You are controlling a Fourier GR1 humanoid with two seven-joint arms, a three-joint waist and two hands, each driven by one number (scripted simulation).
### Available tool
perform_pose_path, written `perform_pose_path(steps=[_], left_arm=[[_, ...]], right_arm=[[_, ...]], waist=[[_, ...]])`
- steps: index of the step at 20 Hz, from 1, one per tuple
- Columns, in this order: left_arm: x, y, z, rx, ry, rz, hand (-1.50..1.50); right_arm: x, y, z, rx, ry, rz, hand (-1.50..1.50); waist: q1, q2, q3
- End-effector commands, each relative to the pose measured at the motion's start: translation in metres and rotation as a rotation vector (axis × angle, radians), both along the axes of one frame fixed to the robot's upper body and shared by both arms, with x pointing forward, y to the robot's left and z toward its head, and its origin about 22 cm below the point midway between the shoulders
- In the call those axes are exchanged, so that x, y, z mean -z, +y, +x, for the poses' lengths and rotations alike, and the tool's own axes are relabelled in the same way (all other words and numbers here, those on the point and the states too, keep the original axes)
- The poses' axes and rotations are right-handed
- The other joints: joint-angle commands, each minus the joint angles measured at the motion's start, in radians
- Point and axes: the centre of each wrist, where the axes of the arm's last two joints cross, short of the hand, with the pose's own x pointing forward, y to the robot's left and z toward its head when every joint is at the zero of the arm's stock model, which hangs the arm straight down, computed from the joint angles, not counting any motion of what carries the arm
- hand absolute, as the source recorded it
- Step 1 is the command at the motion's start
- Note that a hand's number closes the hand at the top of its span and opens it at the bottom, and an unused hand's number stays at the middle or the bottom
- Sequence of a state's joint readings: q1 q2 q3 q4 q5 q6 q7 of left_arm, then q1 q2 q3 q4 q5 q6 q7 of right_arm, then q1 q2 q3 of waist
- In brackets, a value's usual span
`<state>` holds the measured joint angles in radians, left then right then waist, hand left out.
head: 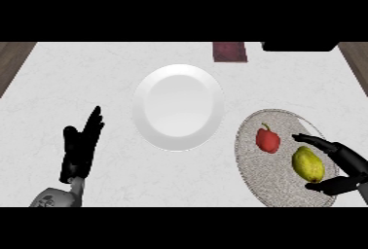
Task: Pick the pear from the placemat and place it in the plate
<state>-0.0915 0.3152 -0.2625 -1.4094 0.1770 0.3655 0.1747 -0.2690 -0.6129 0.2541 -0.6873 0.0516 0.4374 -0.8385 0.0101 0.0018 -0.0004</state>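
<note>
Pear (308,164), yellow-green, lay on the grey round placemat (277,187), stem end pointing away, between the right hand's fingers (320,142) and thumb. Bracketed but not clasped: fingers spread wide just beyond the far end, thumb curved at the near end, close to the skin, contact impossible to tell. Right hand (348,168) entered from the right edge, palm turned toward the fruit.

Just left of those fingers, on the same placemat, sat a red bell pepper (268,140) with a green stem, apart from the pear.

Further left of the fingertips, off the placemat, rested a white plate (177,107) on the pale marbled counter (72,78), its rim near the placemat's edge without overlapping it. Held nothing.

Well apart on the other side of the plate, stood the left hand (78,148), open and still, fingers straight and pointing away, holding nothing, grey forearm below it.

Beyond the plate, at the counter's far edge, lay a dark red rectangular object (230,52), and to its right a black one (298,46), both partly cut off.
</note>
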Motion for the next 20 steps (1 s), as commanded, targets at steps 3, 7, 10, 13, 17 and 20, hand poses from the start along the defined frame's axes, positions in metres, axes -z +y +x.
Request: perform_pose_path(steps=[3, 7, 10, 13, 17, 20], left_arm=[[-0.001, -0.003, -0.009, -0.016, 0.013, 0.000, 0.00], [-0.006, -0.011, 0.004, 0.004, 0.002, 0.002, 0.00], [0.009, 0.006, -0.013, -0.009, 0.009, 0.016, 0.00], [-0.007, -0.012, 0.001, 0.060, -0.005, 0.007, 0.00], [-0.006, -0.018, 0.001, 0.089, 0.003, 0.010, 0.00], [-0.004, -0.019, 0.002, 0.094, 0.018, 0.013, 0.00]], right_arm=[[0.010, 0.002, -0.010, -0.083, -0.070, 0.146, 1.50], [0.025, 0.006, -0.008, -0.040, -0.121, 0.128, 1.50], [0.020, 0.093, 0.032, 0.054, -0.139, -0.005, 1.50], [-0.003, 0.143, 0.073, 0.078, -0.184, -0.232, 1.50], [-0.017, 0.183, 0.093, 0.158, -0.217, -0.379, 1.50], [-0.042, 0.227, 0.115, 0.280, -0.289, -0.447, 1.50]], waist=[[-0.004, -0.002, 0.002], [0.001, 0.002, 0.002], [-0.005, -0.005, -0.002], [0.073, -0.006, -0.014], [0.108, -0.010, -0.023], [0.111, -0.018, -0.021]])
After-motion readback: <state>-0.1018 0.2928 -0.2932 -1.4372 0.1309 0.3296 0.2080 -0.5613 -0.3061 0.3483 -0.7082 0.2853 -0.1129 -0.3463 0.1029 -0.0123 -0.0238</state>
